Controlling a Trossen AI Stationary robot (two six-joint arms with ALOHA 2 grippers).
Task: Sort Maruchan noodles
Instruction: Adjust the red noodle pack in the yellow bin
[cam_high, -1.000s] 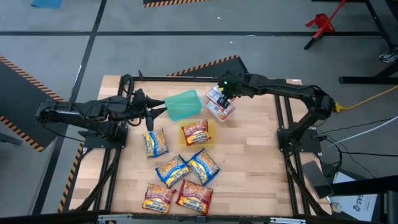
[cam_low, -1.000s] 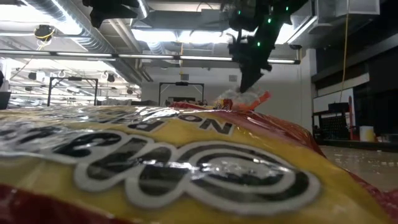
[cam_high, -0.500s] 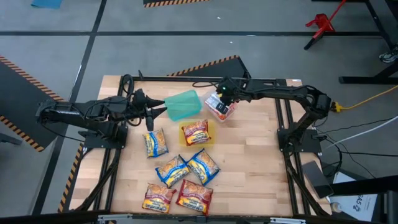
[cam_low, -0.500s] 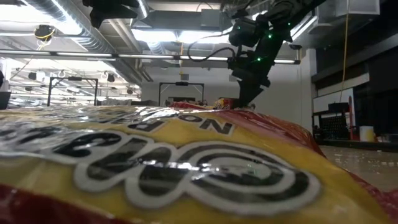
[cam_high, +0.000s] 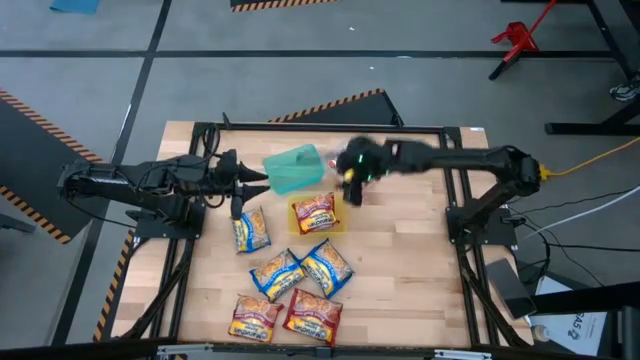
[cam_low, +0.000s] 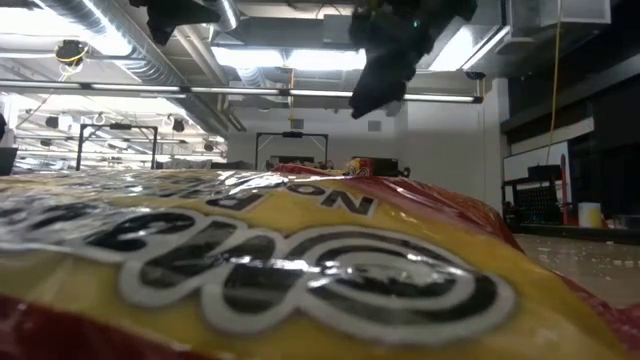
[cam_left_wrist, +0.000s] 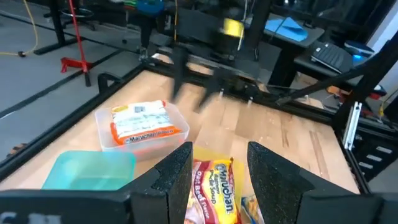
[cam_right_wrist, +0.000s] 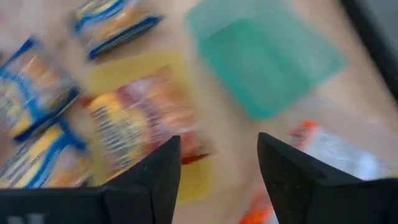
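Right gripper: jaws spread, empty, above the clear shallow plastic container holding its sorted red-and-white crinkly ramen packet. Left gripper: jaws spread, waiting.

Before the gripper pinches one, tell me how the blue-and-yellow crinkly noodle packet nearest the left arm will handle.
The blue-and-yellow crinkly noodle packet lies flat, so it probably won't roll. Its glossy wrapper looks slippery and may crumple under a pinch. Small and thin, it is likely light and would slide on the wooden table if pushed.
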